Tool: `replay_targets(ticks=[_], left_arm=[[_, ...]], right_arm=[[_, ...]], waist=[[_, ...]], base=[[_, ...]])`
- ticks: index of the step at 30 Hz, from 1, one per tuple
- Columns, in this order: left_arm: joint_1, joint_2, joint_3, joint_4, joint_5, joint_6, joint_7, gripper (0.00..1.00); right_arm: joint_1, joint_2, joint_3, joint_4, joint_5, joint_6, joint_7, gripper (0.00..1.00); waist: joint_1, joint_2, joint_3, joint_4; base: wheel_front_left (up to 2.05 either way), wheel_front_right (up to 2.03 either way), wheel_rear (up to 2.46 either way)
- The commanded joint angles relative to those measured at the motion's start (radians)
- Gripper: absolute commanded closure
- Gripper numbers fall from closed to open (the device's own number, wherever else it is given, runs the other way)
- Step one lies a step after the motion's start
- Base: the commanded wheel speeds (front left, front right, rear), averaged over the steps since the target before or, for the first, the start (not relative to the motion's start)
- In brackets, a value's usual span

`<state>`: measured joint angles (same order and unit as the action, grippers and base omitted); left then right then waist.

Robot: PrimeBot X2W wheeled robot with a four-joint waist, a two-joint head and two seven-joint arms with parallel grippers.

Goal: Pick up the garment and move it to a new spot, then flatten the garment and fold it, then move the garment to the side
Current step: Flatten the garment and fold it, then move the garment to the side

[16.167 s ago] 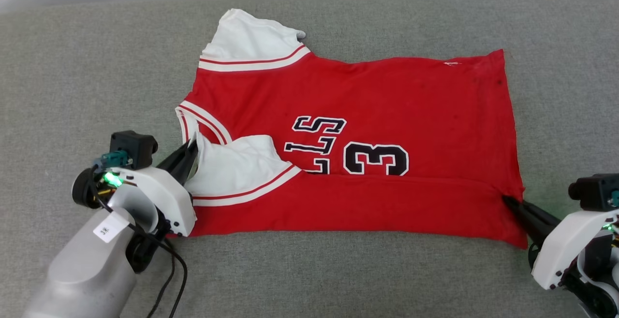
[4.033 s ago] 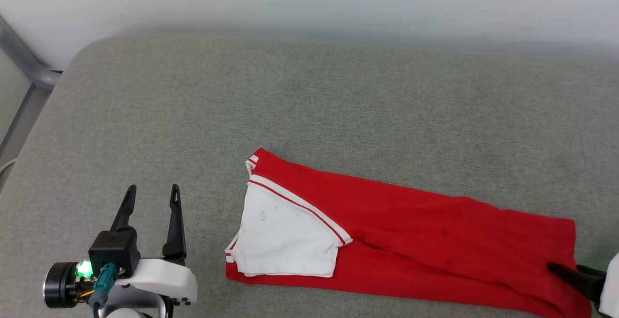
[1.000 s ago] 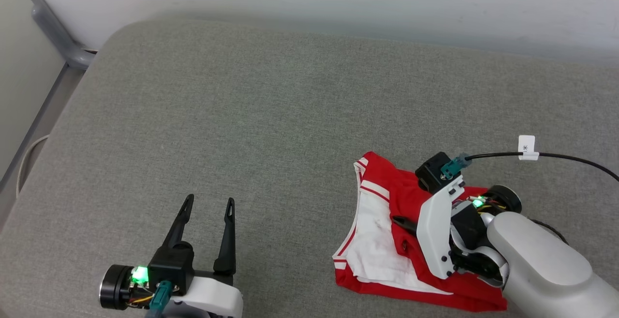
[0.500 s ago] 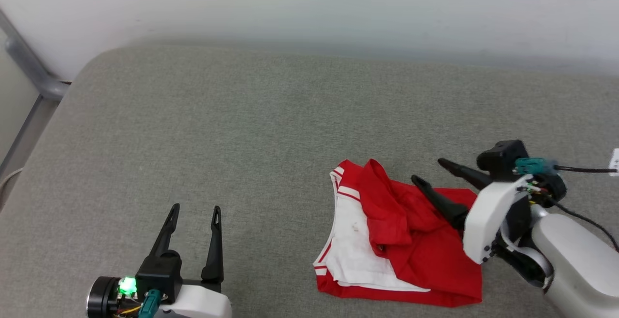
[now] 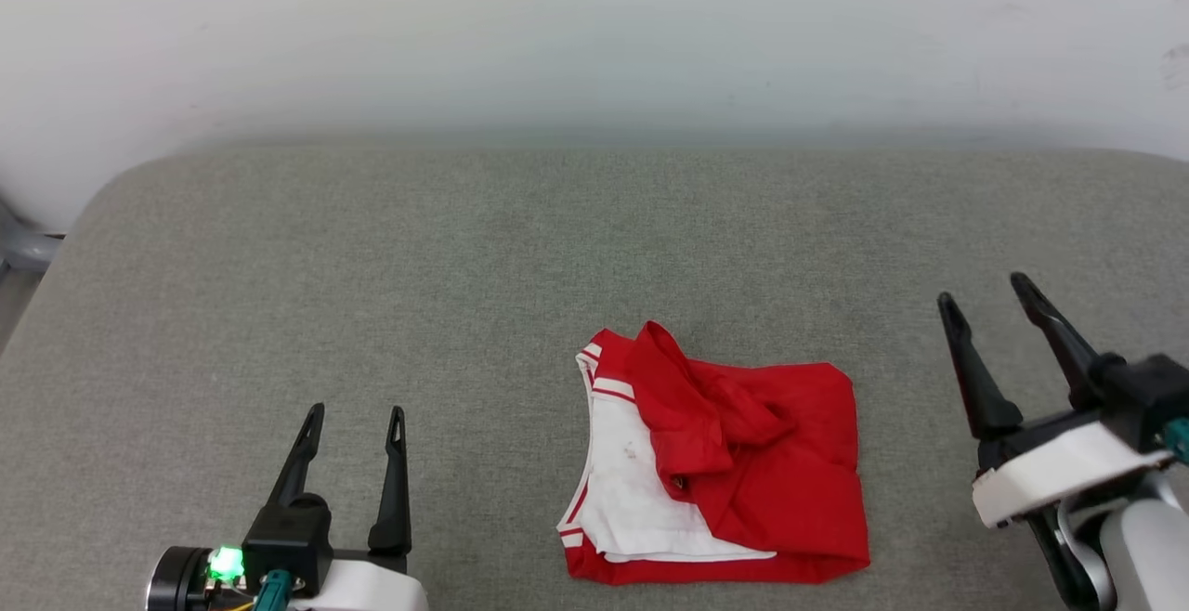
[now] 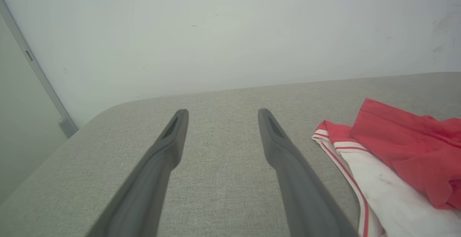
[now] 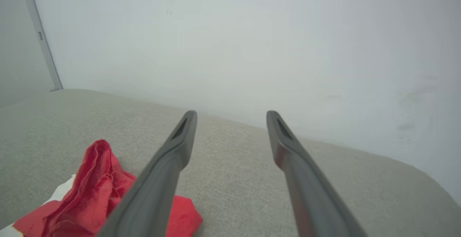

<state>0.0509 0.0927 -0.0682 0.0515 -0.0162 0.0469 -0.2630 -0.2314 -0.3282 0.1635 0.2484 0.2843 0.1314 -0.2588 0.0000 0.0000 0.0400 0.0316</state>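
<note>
The garment (image 5: 743, 462) lies folded into a rough square on the grey cushion, red cloth bunched over a white sleeve at its left side. In the left wrist view the garment (image 6: 396, 165) sits at the right edge; in the right wrist view the garment (image 7: 93, 193) sits at the lower left. My left gripper (image 5: 356, 416) stands open at the lower left, well apart from the cloth, nothing between its fingers. My right gripper (image 5: 983, 288) stands open to the right of the garment, clear of it and empty.
The grey cushion (image 5: 372, 267) stretches wide on all sides, with its rounded left corner (image 5: 102, 202) near a grey metal post (image 5: 19, 244). A pale wall (image 5: 594, 35) runs along the back edge.
My right gripper has opened, let go of the garment's folded-over half and pulled back to the right. The head camera has shifted. The left gripper has opened.
</note>
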Motion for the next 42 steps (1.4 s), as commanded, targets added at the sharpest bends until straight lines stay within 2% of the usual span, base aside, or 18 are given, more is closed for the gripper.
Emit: replay_targets(ticks=[1,3,9,18,35,38,42], left_arm=[[0.011,0.005,0.001,-0.004,0.002,0.003,-0.002,0.0],[0.02,0.006,0.002,-0.008,0.001,0.004,-0.002,0.0],[0.05,0.006,0.001,-0.01,-0.001,0.001,-0.002,0.0],[0.079,0.009,-0.003,-0.008,0.001,-0.009,-0.002,0.0],[0.085,0.01,-0.007,0.013,0.001,-0.012,-0.002,0.0],[0.079,0.008,-0.007,0.015,-0.001,-0.011,-0.002,0.0],[0.07,0.006,-0.01,0.016,-0.001,-0.011,-0.002,0.0]], right_arm=[[0.025,0.019,-0.026,-0.02,-0.019,-0.001,-0.005,0.0],[0.08,0.076,-0.079,-0.072,-0.054,-0.001,-0.005,0.0],[0.227,0.182,-0.161,-0.194,-0.122,-0.001,-0.006,0.0],[0.364,0.253,-0.218,-0.242,-0.142,-0.001,-0.006,0.0],[0.38,0.268,-0.216,-0.229,-0.185,-0.001,-0.006,0.0],[0.345,0.25,-0.22,-0.237,-0.184,-0.001,-0.006,0.0],[0.277,0.194,-0.241,-0.247,-0.17,-0.001,-0.006,0.0]], waist=[[0.0,0.0,-0.005,-0.002],[0.0,0.0,-0.012,-0.003],[0.0,0.0,-0.032,0.002],[0.0,0.0,-0.044,0.016],[0.0,0.0,-0.051,0.015],[0.0,0.0,-0.051,0.018],[0.0,0.0,-0.047,0.023]], base=[[0.0,0.0,0.0],[0.0,0.0,0.0],[0.0,0.0,0.0],[0.0,0.0,0.0],[0.0,0.0,0.0],[0.0,0.0,0.0],[0.0,0.0,0.0]])
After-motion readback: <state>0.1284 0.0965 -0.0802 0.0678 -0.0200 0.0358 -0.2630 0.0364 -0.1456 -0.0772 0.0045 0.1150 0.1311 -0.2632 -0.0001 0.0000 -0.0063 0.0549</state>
